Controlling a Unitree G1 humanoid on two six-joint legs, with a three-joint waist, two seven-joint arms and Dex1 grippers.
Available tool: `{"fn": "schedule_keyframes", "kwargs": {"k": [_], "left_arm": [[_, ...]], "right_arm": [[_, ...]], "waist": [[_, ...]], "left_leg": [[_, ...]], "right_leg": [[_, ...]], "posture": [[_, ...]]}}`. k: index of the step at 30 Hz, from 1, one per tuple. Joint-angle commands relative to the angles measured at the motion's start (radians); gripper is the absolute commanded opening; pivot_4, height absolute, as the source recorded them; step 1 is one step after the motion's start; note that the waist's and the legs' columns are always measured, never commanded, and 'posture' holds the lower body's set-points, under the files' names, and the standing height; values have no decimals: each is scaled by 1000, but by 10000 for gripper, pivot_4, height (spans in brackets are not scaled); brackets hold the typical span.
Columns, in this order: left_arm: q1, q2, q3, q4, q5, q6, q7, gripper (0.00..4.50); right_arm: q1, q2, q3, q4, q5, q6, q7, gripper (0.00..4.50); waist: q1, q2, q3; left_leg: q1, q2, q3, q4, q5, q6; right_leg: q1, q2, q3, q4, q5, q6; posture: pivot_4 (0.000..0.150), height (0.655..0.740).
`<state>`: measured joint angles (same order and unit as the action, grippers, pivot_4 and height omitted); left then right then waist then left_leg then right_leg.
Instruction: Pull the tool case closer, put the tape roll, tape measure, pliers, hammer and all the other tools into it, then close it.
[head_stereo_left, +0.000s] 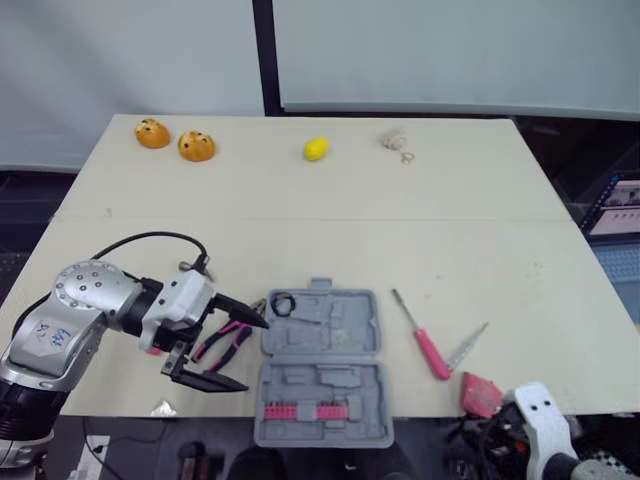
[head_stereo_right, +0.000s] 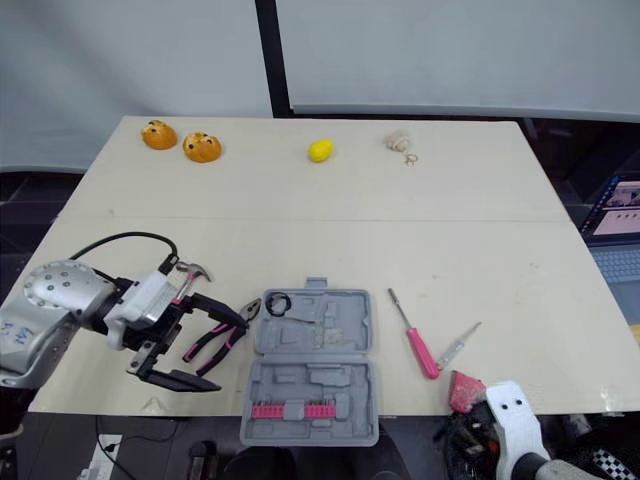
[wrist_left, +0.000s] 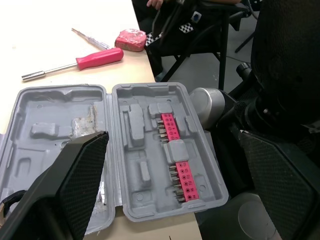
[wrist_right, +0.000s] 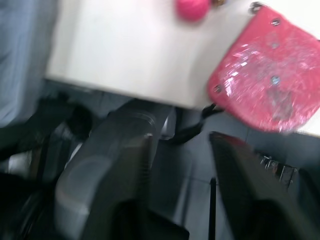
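Two grippers stand open, and neither holds anything. Nearest you, at the near right edge of the table (head_stereo_left: 300, 240), your right gripper (wrist_right: 182, 137) has its fingers spread with a clear gap. The red tape measure (wrist_right: 270, 75) lies just beyond them at the table's very edge.

The grey tool case (head_stereo_left: 330, 385) lies open and flat at the near middle, with the pink bit strip (head_stereo_left: 305, 410) in its near half.

Your left gripper (head_stereo_right: 233, 355) hangs just left of the case, its fingers wide apart. The pliers (head_stereo_right: 215, 343) lie below and between them. Whether a finger touches them, you cannot tell.

The next move turns on the pliers' long axis, which runs diagonally. The pink handles point near-left and the nose points far-right, toward the case's far-left corner. The left arm is plainly the nearer one, and the case lies immediately to its right.

The hammer (head_stereo_right: 193, 272) shows its head just behind the left wrist. The pink-handled screwdriver (head_stereo_left: 432, 352) and a small clear-handled one (head_stereo_left: 468, 347) lie right of the case. A black tape roll (head_stereo_left: 281, 302) already sits in the case's far half.

Farthest off are two orange toys (head_stereo_left: 152, 133) and a lemon (head_stereo_left: 316, 149).
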<state>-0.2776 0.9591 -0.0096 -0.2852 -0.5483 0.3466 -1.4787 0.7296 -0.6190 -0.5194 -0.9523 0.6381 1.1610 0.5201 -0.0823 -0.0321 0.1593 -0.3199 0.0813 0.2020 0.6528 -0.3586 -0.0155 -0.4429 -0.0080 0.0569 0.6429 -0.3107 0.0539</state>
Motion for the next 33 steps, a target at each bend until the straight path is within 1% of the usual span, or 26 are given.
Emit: {"fn": "schedule_keyframes", "kwargs": {"k": [1, 2, 3, 5, 7, 9, 11, 16, 21, 28, 33], "left_arm": [[-14, 10, 18, -37, -16, 0, -2, 45000], [-17, 8, 16, -41, -18, 4, 1, 45000], [-19, 6, 14, -44, -19, 7, 3, 45000], [-19, 6, 15, -51, -23, 12, 5, 45000], [-19, 8, 17, -57, -27, 17, 3, 45000], [-15, 15, 25, -66, -36, 26, -1, 45000], [-15, 20, 24, -69, -36, 26, -8, 45000], [-23, 14, 13, -85, -39, 35, -5, 45000], [-30, 5, 4, -89, -34, 35, -6, 45000], [-47, -9, -11, -83, -30, 24, -9, 45000], [-47, -11, -7, -82, -28, 15, -13, 45000]], "right_arm": [[76, -125, -271, -70, 158, -43, 269, 38422], [87, -173, -324, -34, 145, -108, 356, 43904], [93, -211, -353, 8, 116, -175, 423, 44555], [88, -249, -343, 92, 38, -308, 496, 44555], [63, -282, -258, 215, -97, -522, 557, 44555], [25, -289, -188, 313, -168, -675, 605, 44555], [-35, -286, -115, 408, -204, -759, 623, 44555], [-130, -271, 32, 548, -321, -896, 592, 44555], [-150, -278, 102, 611, -393, -1009, 602, 44555], [-175, -277, 160, 675, -473, -1075, 567, 44555], [-185, -273, 178, 696, -491, -1099, 555, 44555]], "waist": [[-1, 0, 0], [-1, -1, 1], [-3, -3, 2], [-2, -7, 3], [-1, -9, 2], [1, -9, 2], [3, -7, 3], [8, -5, 3], [20, -1, 5], [23, -1, 5], [23, -1, 5]], "left_leg": [[0, 0, 0, 0, 0, 1], [0, -1, 0, 0, 0, 1], [1, -1, 0, 0, 0, 1], [2, -1, -1, -2, 0, 2], [5, 0, -4, -4, 0, 2], [6, 0, -4, -4, -1, 4], [6, -1, -3, -3, -1, 6], [6, -1, -2, -1, -2, 7], [7, -1, -2, -1, -2, 5], [8, 0, 0, 3, -1, 5], [7, 0, 0, 5, -2, 6]], "right_leg": [[0, 0, 0, -1, 0, 0], [1, 0, 0, -2, 0, 1], [2, 1, 0, -3, 1, 1], [10, 2, 0, -8, 0, 1], [16, 4, -3, -15, 1, -1], [15, 2, -2, -17, 1, -1], [15, 0, -2, -17, 1, -1], [14, -1, -2, -16, 2, 1], [14, 0, -2, -14, 2, 2], [15, 0, -2, -14, 2, 1], [15, -1, -2, -13, 2, 1]], "posture": [[1500, 7400], [1500, 7400], [1500, 7400], [1500, 7400], [1500, 7400], [1500, 7400], [1500, 7400], [1500, 7400], [1500, 7400], [1500, 7400], [1500, 7400]]}}
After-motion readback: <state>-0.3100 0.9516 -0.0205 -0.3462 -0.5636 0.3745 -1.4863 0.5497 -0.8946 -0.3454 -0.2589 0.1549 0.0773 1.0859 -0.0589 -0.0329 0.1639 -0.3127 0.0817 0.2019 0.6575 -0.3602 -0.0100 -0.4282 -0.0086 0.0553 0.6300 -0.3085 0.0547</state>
